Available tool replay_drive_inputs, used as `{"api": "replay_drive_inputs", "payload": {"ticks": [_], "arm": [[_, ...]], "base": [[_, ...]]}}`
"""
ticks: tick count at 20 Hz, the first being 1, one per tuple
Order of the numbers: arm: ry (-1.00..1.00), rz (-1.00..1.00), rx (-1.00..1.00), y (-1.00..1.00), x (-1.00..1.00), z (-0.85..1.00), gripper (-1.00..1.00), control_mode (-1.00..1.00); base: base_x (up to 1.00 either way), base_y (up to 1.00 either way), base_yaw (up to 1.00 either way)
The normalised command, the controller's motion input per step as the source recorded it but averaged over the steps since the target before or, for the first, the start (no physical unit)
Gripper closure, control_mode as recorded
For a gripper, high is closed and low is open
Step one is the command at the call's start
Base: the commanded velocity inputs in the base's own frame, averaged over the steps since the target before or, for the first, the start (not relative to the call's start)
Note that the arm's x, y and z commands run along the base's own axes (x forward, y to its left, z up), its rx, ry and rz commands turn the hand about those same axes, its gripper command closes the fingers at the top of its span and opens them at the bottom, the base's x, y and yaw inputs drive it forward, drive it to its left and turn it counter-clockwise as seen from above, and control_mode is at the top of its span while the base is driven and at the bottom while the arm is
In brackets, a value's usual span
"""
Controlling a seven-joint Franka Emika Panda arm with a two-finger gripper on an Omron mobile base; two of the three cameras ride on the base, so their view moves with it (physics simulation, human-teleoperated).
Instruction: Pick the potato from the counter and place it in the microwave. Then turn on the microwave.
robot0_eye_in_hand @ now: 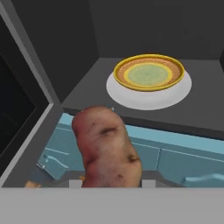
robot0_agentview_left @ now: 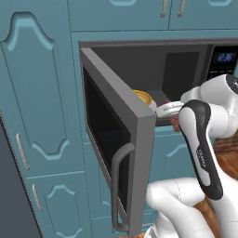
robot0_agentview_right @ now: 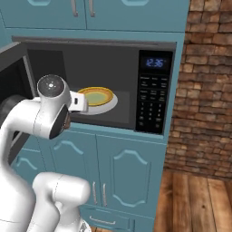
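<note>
Teal cabinets point(robot0_agentview_right: 122, 167) fill the wall, with doors above and below the built-in oven, and a brick wall point(robot0_agentview_right: 206, 90) stands at three o'clock in the right base view over a strip of wooden floor point(robot0_agentview_right: 195, 199).

The microwave point(robot0_agentview_right: 156, 54) sits in that cabinet run with its door point(robot0_agentview_left: 135, 153) swung wide open toward nine o'clock; in the left base view the door's grey frame and curved bar handle point(robot0_agentview_left: 118, 186) come forward at six o'clock. Its black keypad point(robot0_agentview_right: 152, 106) with the blue display lies at three o'clock of the cavity in the right base view.

The white arm point(robot0_agentview_left: 202, 139) bends up from the lower right of the left base view and reaches toward the mouth of the cavity.

Inside the cavity a white turntable point(robot0_eye_in_hand: 175, 94) carries a yellow-rimmed bowl point(robot0_eye_in_hand: 148, 72) with a pale green centre, at one o'clock in the hand view.

The gripper point(robot0_eye_in_hand: 111, 183) is clamped on the potato point(robot0_eye_in_hand: 107, 146), which stands up from six o'clock in the hand view, mottled tan and reddish with dark spots. The potato hangs in front of the cavity's front edge, just outside and below the floor of the oven, apart from the turntable and bowl.
</note>
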Motion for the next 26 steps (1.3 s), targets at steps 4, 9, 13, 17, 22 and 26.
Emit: {"api": "replay_drive_inputs", "payload": {"ticks": [4, 9, 13, 17, 22, 26], "arm": [[0.00, 0.00, 0.00, 0.01, 0.37, 0.00, 1.00, -1.00], [0.00, 0.00, 0.00, 0.01, 0.38, 0.00, 1.00, -1.00], [-0.12, 0.00, 0.00, 0.12, 0.30, -0.02, 1.00, -1.00], [-0.12, 0.00, 0.00, 0.06, 0.32, -0.02, 1.00, -1.00], [-0.07, 0.00, 0.00, 0.02, 0.30, -0.02, 1.00, -1.00], [-0.01, 0.00, 0.00, 0.00, 0.34, 0.00, 1.00, -1.00]], "base": [[0.00, 0.00, 0.00], [0.00, 0.00, 0.00], [0.00, 0.00, 0.00], [0.00, 0.00, 0.00], [0.00, 0.00, 0.00], [0.00, 0.00, 0.00]]}}
